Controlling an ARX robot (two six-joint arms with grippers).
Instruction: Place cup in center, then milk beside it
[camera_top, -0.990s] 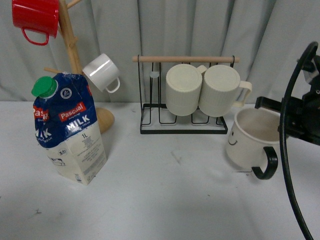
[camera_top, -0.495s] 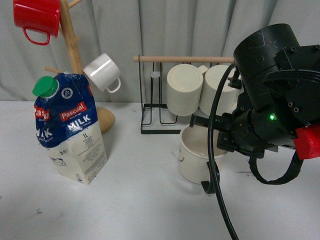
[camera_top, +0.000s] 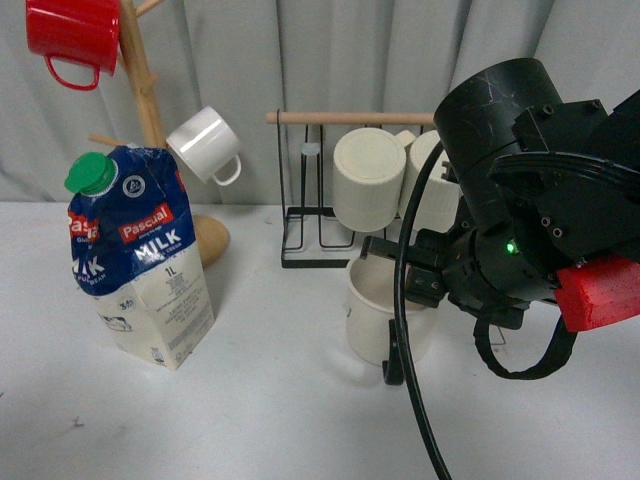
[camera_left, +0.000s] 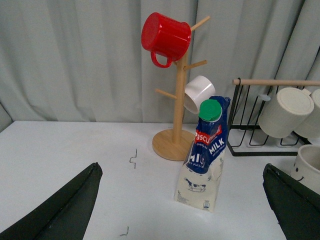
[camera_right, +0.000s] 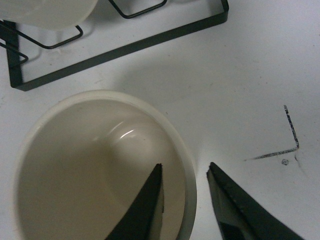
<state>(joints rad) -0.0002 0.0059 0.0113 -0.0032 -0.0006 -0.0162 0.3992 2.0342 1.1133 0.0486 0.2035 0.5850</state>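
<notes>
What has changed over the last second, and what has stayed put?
The right pincer, gripping the cup by its rim, has carried it leftward from the table's right side to near the centre, in front of the rack. The milk stayed at the left. The rack's ribbed mugs and the mug tree are unchanged.
</notes>
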